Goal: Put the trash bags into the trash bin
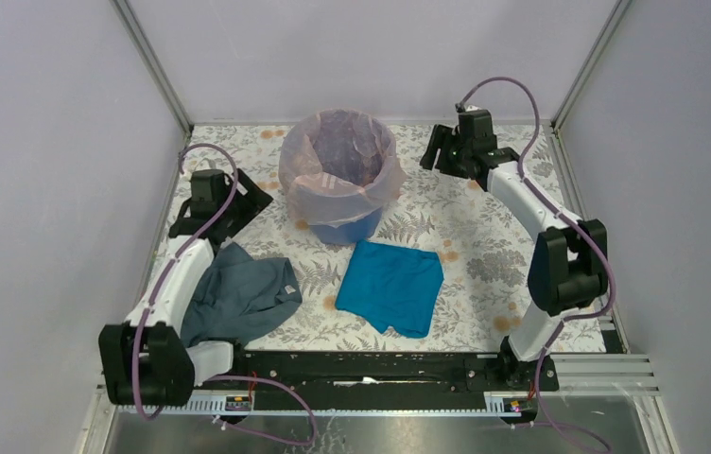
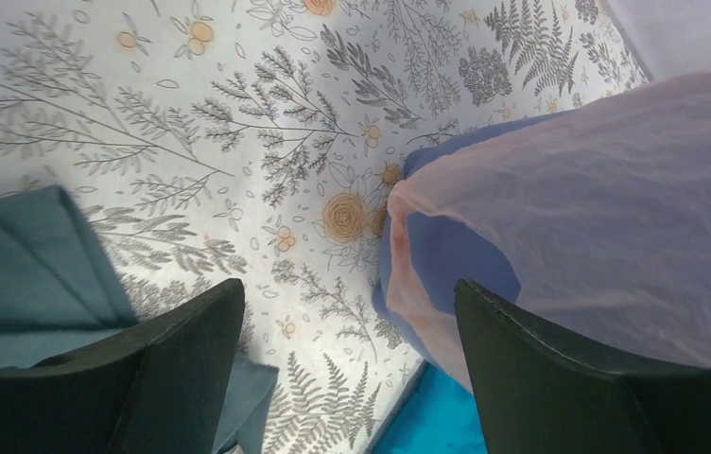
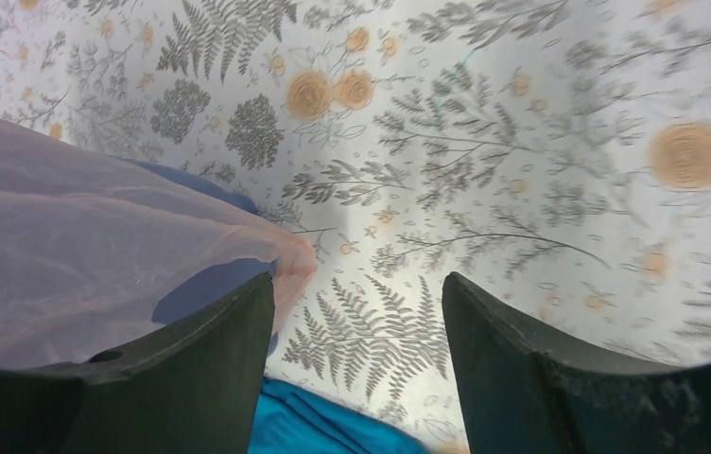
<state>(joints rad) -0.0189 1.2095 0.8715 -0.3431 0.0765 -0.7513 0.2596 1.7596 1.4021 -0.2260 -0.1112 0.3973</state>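
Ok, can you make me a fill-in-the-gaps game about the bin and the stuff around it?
1. The round plastic trash bin, lined with a thin pink plastic trash bag, is coloured ____.
2. The crumpled grey-blue cloth lies beside the ____ arm.
3. The left gripper and the right gripper are both ____, holding nothing.

Missing words: blue; left; open.

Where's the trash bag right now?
The trash bag lines the trash bin, far centre in the top view, draped over its rim, behind the teal cloth.
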